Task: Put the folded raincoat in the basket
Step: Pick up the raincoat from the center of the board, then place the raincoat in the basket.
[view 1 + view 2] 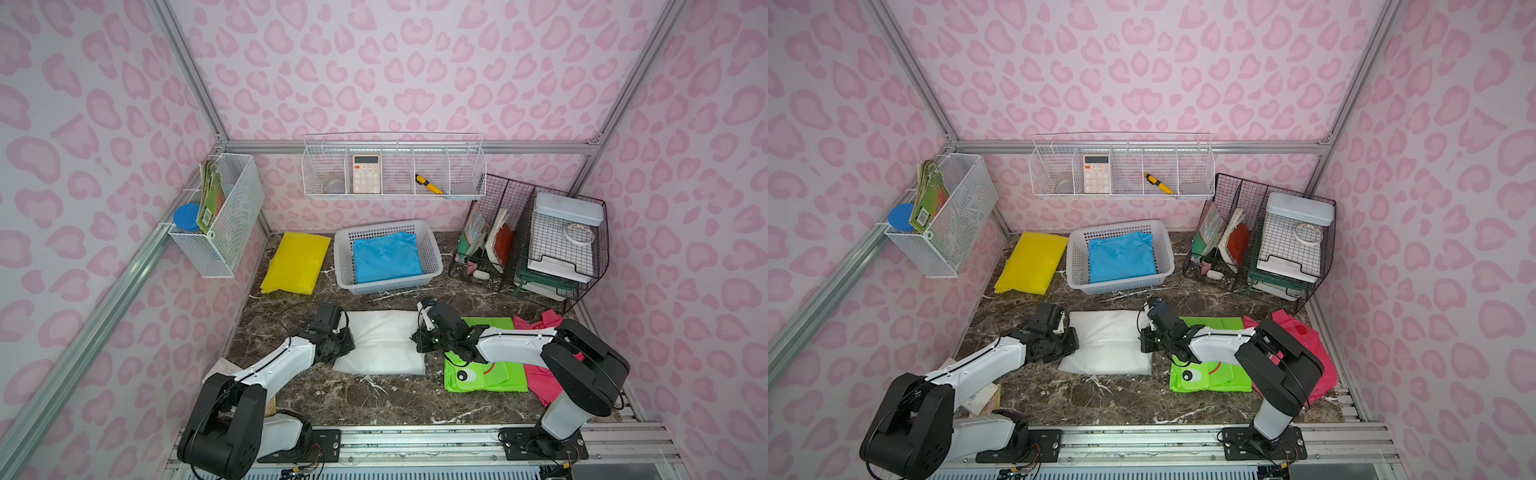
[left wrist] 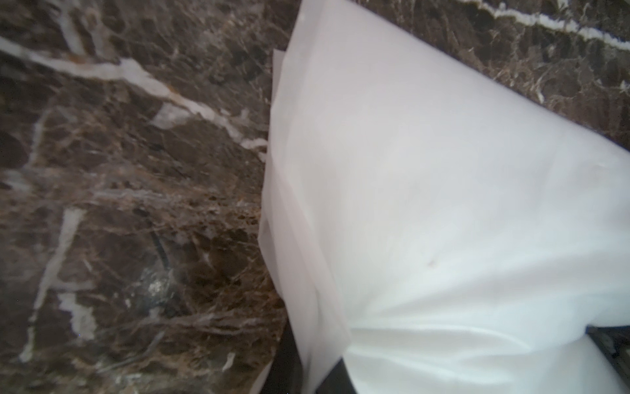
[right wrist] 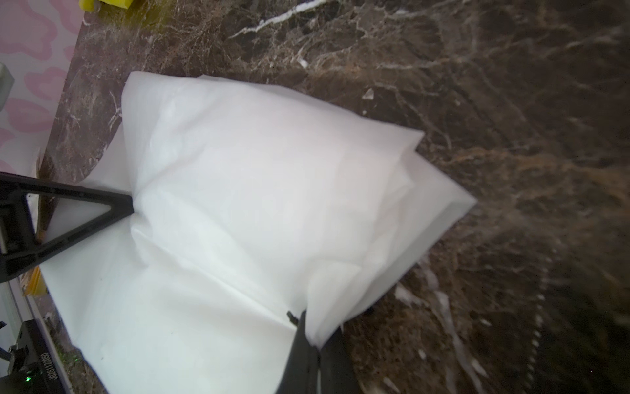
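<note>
Pink leopard-spot wallpaper (image 1: 415,62) all round, brown marble tabletop (image 1: 374,399) with white veins. White slotted basket (image 1: 343,262), blue raincoat (image 1: 386,257) inside. Yellow raincoat (image 1: 296,262) just left of the basket, plain white raincoat (image 1: 382,343) in front, lime green raincoat (image 1: 486,374) with cartoon frog eyes and hot pink raincoat (image 1: 540,382) front-right.

Bare tabletop (image 1: 395,301) before basket (image 1: 343,257)

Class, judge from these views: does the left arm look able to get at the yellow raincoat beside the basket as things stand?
Probably not yet. The left gripper is shut on the white raincoat, so it is occupied. The way looks free: bare table lies between it and the yellow raincoat.
</note>
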